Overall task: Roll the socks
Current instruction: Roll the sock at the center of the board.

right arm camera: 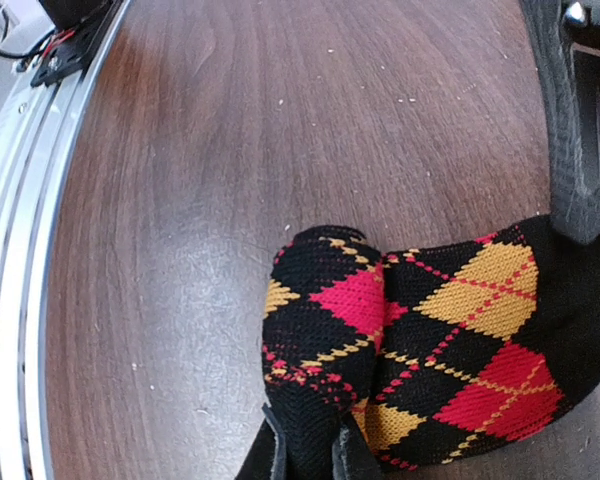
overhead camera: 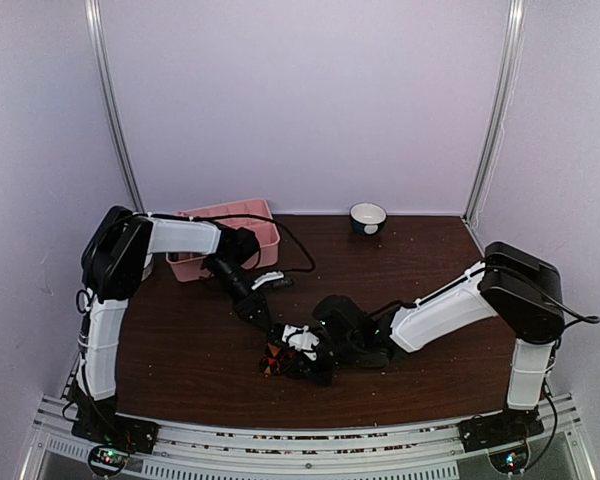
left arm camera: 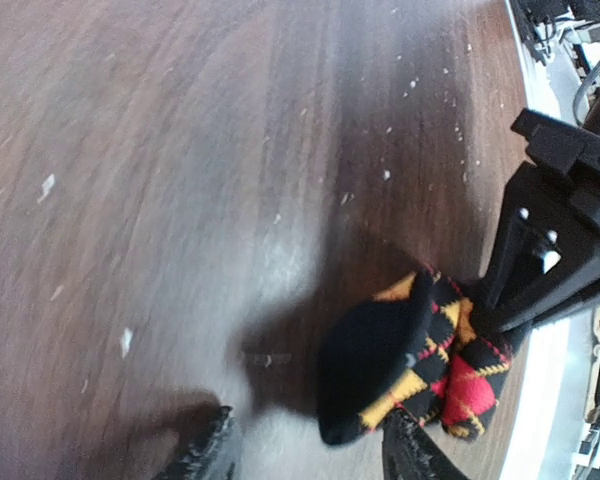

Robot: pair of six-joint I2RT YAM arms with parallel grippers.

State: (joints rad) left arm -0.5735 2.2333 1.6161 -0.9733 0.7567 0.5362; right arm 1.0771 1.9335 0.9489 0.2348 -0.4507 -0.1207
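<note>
Wooden table (overhead camera: 180,340): right end effector (right arm camera: 308,452) pinches argyle sock (right arm camera: 430,340), left end effector (left arm camera: 310,445) spread beside it

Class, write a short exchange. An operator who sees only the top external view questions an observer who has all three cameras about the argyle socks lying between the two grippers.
Operator: From above the socks are just a dark lump. Is the right gripper holding them?
Observer: Yes. In the right wrist view the right gripper has its fingers pinched together on a black edge of the argyle socks.
Operator: And the left gripper?
Observer: In the left wrist view the left gripper is open, with its fingers wide apart. One finger sits at the socks' edge and the other is over the bare table.
</note>
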